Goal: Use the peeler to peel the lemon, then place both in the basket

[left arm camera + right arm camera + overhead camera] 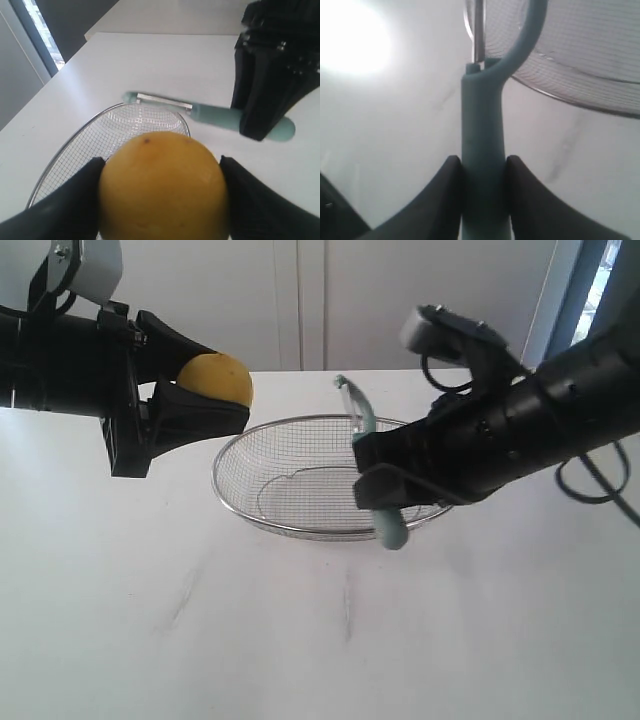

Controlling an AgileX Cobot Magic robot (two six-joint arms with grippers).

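Note:
My left gripper (205, 390) is shut on the yellow lemon (218, 379), holding it in the air just left of the basket's far-left rim; its sticker does not show. In the left wrist view the lemon (164, 186) fills the space between the black fingers (65, 210). My right gripper (375, 472) is shut on the teal handle of the peeler (364, 430), whose blade head points up over the wire mesh basket (300, 480). The handle (483, 145) stands pinched between the right fingers, with the basket (580, 55) beyond it.
The basket rests on a white table (300, 640) with faint grey streaks. A wall and a window frame (570, 290) lie behind. In the left wrist view the peeler (200, 112) and the right gripper (270, 75) hang beyond the basket rim (65, 150).

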